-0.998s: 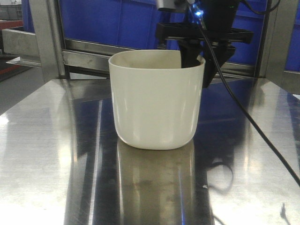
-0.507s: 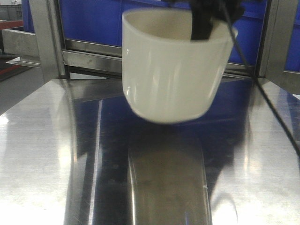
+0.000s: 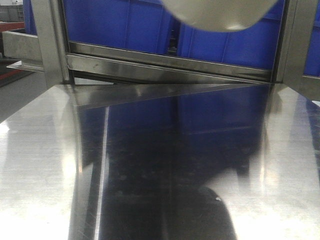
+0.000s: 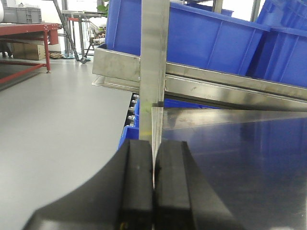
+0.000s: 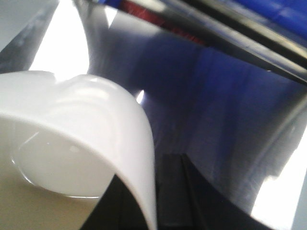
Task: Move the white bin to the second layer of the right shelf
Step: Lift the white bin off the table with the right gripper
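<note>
White bin [image 5: 72, 143], smooth cream plastic with a thin curved rim, sits in the right gripper [image 5: 165, 191], whose dark fingers pinch its wall, one pad outside and the other apparently inside. It hangs well above the mirror-like steel tabletop [image 3: 160, 165], only its rounded base [image 3: 220, 12] showing at the top of the front view before the blue crates [image 3: 115, 22]. Over at the table's edge the left gripper [image 4: 153, 191] has its pads pressed together on nothing
</note>
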`<action>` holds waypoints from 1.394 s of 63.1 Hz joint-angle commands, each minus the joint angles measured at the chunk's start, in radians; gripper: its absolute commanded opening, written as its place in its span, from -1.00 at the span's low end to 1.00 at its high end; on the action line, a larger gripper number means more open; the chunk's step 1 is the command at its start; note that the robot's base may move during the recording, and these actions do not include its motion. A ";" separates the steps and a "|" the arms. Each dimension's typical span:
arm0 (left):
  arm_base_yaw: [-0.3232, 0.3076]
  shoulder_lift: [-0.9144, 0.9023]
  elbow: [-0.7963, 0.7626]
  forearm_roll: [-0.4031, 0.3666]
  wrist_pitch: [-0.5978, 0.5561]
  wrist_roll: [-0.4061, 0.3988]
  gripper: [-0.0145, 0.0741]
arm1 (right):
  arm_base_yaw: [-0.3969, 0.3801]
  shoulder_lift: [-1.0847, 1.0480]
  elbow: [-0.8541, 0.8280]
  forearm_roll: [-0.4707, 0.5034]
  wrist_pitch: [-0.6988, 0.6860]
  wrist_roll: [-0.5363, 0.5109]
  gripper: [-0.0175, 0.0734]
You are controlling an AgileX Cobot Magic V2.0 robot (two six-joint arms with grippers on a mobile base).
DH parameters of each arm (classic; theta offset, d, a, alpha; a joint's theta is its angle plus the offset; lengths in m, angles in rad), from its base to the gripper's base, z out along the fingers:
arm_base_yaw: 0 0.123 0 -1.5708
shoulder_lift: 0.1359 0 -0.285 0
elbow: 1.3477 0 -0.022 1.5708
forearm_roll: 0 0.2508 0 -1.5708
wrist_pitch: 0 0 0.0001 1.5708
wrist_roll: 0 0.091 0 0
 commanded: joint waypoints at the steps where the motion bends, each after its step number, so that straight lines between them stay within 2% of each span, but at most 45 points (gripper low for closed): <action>1: -0.006 -0.003 0.037 -0.009 -0.086 -0.010 -0.48 | -0.055 -0.136 0.092 -0.017 -0.175 0.050 -0.51; 14: -0.006 -0.003 0.037 -0.009 -0.086 -0.010 -0.48 | -0.178 -0.386 0.395 -0.017 -0.265 0.058 -0.51; 29: -0.006 -0.003 0.037 -0.009 -0.086 -0.010 -0.48 | -0.272 -0.576 0.586 -0.017 -0.265 0.058 -0.51; 88: -0.006 -0.003 0.037 -0.009 -0.086 -0.010 -0.48 | -0.286 -0.601 0.599 -0.017 -0.260 0.058 -0.51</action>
